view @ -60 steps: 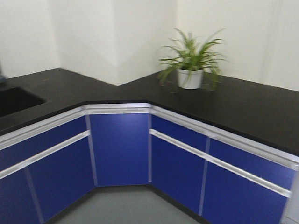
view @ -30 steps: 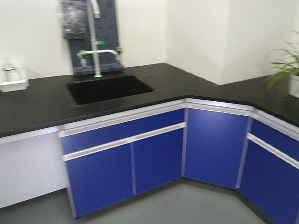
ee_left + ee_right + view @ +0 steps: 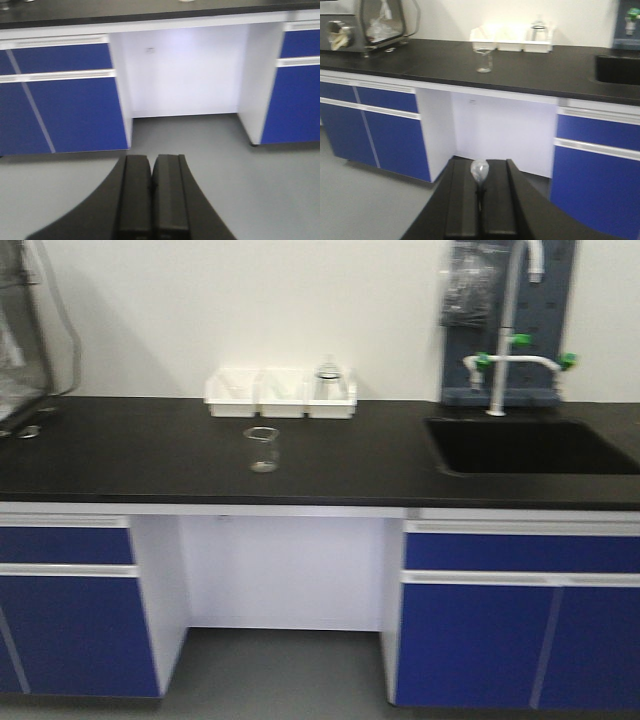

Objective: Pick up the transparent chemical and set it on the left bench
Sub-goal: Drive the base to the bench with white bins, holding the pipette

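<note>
While the left gripper (image 3: 151, 161) hangs over the grey floor (image 3: 260, 190) with its fingers pressed together on nothing, the right gripper (image 3: 480, 162) is pinched nearly closed around a translucent whitish dropper bulb (image 3: 480, 172). Up on the black-topped bench (image 3: 150, 455), a clear beaker (image 3: 262, 450) stands upright just in front of the white trays (image 3: 280, 395), well left of the sink (image 3: 530, 445). Too blurred to tell its contents.

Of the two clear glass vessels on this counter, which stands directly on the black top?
The open beaker, standing alone in front of the white trays. The other, a narrow-necked flask, sits inside the rightmost of them, by the wall.
</note>
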`<state>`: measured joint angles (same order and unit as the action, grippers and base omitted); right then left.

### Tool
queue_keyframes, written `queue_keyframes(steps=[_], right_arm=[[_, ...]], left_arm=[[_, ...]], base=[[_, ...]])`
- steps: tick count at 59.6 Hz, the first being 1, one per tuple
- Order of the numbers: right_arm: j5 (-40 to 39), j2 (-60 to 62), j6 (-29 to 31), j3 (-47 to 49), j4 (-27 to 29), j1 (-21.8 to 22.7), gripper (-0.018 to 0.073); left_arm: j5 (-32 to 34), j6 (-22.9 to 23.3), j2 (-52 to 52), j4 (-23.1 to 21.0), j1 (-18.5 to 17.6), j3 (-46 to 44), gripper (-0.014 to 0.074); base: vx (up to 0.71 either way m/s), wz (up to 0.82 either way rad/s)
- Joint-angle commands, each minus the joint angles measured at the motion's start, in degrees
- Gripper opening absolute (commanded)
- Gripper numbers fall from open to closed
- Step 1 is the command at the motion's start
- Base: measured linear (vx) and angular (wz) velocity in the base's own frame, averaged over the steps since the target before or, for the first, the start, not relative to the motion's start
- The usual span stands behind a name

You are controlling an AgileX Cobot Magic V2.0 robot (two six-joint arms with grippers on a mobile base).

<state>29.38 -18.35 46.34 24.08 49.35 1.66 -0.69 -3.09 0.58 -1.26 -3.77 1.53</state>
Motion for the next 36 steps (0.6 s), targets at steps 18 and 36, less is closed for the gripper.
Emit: queue_keyframes(steps=[18, 36], right_arm=[[-3.03, -0.43, 0.49, 1.72, 1.75, -0.02, -0.0003], [-3.03, -0.43, 0.49, 1.72, 1.75, -0.02, -0.0003]], left_arm=[[4.49, 0.45, 1.10, -0.04, -0.10, 0.93, -0.0003], [4.49, 0.45, 1.10, -0.04, -0.10, 0.93, -0.0003]], base=[[0.26, 0.57], [0.34, 0.31]])
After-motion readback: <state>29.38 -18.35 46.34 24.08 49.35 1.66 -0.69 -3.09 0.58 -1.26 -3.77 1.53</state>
